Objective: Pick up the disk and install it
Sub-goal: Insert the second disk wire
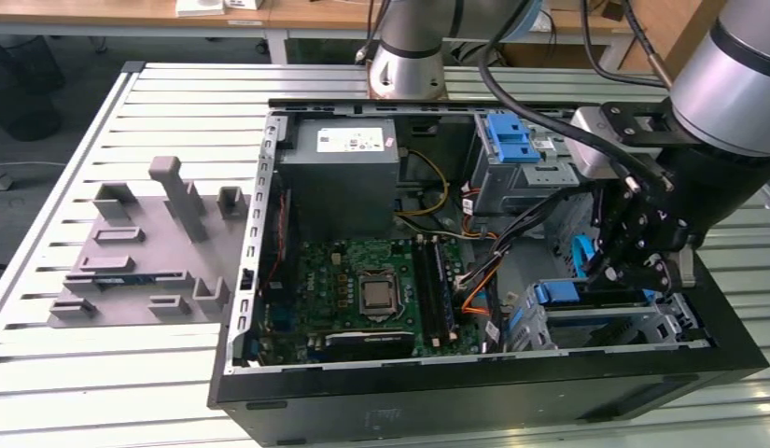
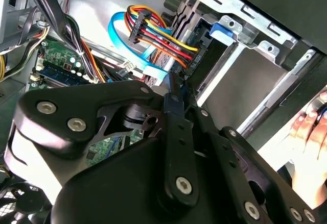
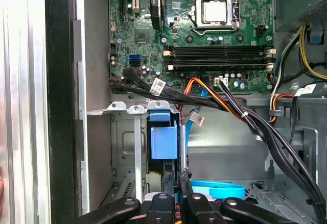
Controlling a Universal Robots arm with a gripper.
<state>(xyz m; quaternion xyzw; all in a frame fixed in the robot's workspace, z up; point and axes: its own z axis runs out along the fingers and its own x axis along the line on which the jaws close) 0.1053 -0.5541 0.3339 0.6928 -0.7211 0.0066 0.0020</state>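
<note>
The open computer case point(image 1: 254, 280) lies on a slatted table. My gripper point(image 1: 623, 278) reaches down into the drive cage at the exterior view's right. The disk point(image 1: 559, 292) sits in that cage, and its blue rail faces up. In the first wrist view the disk's blue rail point(image 3: 163, 141) stands between the cage's silver walls, straight ahead of my gripper point(image 3: 180, 177). The fingers are pressed close together on a thin edge by that rail. In the second wrist view a narrow blue strip shows at my gripper point(image 2: 173, 94). The disk's body is hidden inside the cage.
The motherboard point(image 1: 372, 289) fills the case floor, with the grey power supply point(image 1: 341, 163) behind it. A second bay with a blue latch point(image 1: 510, 140) stands at the back. Cable bundles point(image 3: 214, 94) and a blue flat cable point(image 3: 217, 188) run beside the cage. A grey fixture point(image 1: 142, 252) lies outside the case. A hand point(image 2: 306, 127) is near the case.
</note>
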